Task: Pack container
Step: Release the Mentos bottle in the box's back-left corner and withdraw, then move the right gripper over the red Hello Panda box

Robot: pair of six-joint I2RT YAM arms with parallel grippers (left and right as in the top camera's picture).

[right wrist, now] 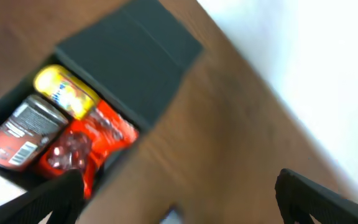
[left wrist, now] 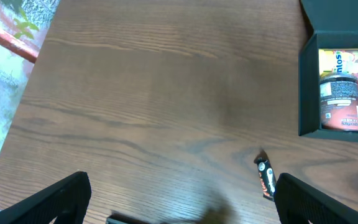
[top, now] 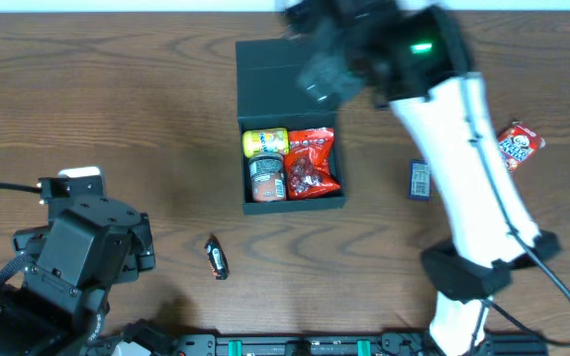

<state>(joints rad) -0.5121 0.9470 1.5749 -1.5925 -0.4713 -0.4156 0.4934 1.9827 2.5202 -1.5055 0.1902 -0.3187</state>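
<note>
Teal-green cardboard forms the container (top: 265, 89), which sits near the middle of the counter (top: 117, 99) with its hinged lid open. Packing is partly done: a yellow pack (top: 264, 142), a dark-labelled can (top: 266, 178) and a red bag (top: 311, 163) lie inside and cover most of the floor. Three items appear to remain outside: a small dark bar (top: 217, 257) in front of the container on the left arm's side, a blue packet (top: 419, 180) near the container's right wall, and a red-and-white packet (top: 519, 143) farther right. The lid is not yet closed. The left fingers (left wrist: 55, 199) are spread and empty above bare counter, with the bar beside one of them. The right fingers (right wrist: 316, 199) are likewise spread and empty near the lid. That view is blurred, so finer detail is uncertain. Only the overhead view shows the two packets on the right. All three views show the can's label print.
</note>
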